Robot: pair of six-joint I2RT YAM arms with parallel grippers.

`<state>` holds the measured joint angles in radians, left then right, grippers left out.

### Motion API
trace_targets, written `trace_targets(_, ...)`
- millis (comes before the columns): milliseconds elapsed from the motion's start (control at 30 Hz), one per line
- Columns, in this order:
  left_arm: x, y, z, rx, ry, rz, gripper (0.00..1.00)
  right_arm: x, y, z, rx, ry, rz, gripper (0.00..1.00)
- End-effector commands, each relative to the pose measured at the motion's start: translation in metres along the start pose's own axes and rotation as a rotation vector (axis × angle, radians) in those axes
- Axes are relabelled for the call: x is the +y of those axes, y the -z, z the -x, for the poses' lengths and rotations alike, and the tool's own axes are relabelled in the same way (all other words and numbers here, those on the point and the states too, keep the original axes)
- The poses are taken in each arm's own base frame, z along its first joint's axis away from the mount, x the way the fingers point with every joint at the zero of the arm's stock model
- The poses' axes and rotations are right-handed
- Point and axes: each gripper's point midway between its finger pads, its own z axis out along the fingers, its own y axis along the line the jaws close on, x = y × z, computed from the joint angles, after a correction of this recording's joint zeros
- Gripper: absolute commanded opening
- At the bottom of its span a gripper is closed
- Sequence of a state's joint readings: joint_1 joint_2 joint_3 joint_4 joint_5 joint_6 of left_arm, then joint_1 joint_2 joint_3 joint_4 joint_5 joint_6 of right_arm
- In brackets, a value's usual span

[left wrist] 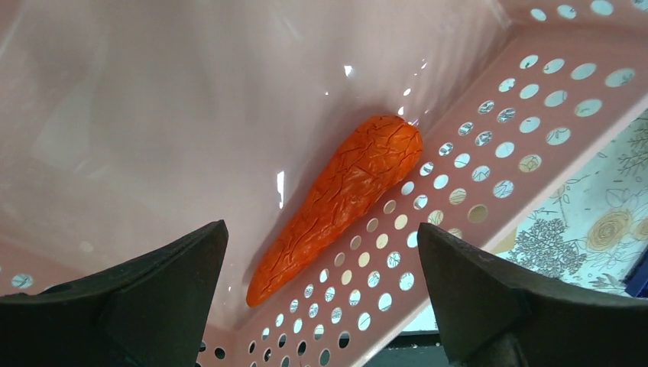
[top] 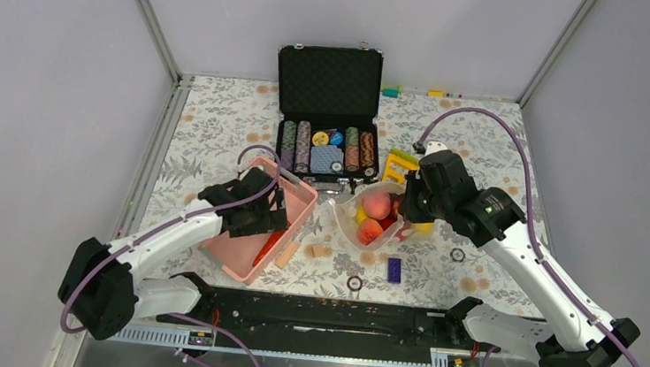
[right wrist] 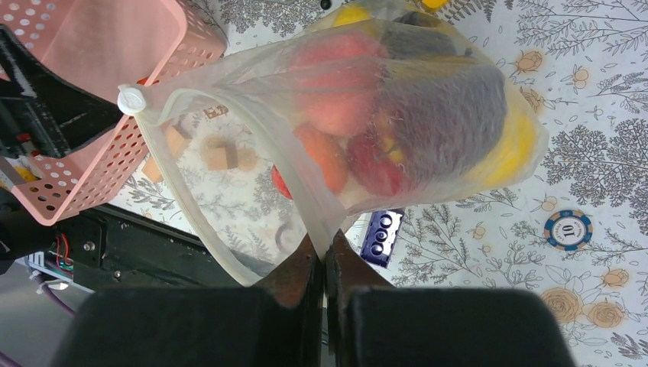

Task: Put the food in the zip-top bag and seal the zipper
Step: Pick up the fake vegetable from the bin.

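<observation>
An orange toy carrot (left wrist: 344,191) lies on the floor of the pink basket (left wrist: 115,115), against its perforated wall. My left gripper (left wrist: 321,260) hangs open just above it, one finger on each side, touching nothing. From above, the carrot (top: 269,246) shows beside the left gripper (top: 256,217). The clear zip-top bag (right wrist: 428,99) holds a peach (top: 376,205), a red-orange fruit (top: 370,231) and yellow pieces. My right gripper (right wrist: 325,256) is shut on the bag's mouth edge, holding it open. The zipper (right wrist: 187,195) curves along the open mouth to a white tab (right wrist: 131,99).
An open black case of poker chips (top: 325,139) stands behind the bag. Tan wooden blocks (top: 317,250), a blue brick (top: 395,269) and loose chips (top: 458,255) lie on the floral cloth in front. A yellow piece (top: 400,163) sits behind the right gripper.
</observation>
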<state>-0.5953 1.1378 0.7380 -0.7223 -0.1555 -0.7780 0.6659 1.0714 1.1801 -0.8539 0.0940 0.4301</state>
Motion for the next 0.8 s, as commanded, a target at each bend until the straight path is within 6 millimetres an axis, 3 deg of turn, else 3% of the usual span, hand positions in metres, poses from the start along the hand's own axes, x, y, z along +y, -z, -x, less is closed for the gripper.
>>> trace_targets(0, -0.017, -0.009, 0.003, 0.020, -0.039, -0.064, 0.96, 0.005, 0.006, 0.010, -0.052, 0.010, 0.039, 0.00)
trace_targets(333, -0.025, -0.041, -0.004, 0.105, -0.085, -0.037, 0.90, 0.004, 0.006, 0.012, -0.061, 0.011, 0.031, 0.01)
trace_targets(667, -0.025, -0.054, 0.004, 0.097, -0.096, 0.015, 0.89, 0.001, 0.003, 0.011, -0.057, 0.014, 0.018, 0.01)
trace_targets(767, -0.042, -0.052, 0.008, 0.097, -0.085, -0.062, 0.88, 0.002, 0.003, 0.012, -0.060, 0.012, 0.018, 0.01)
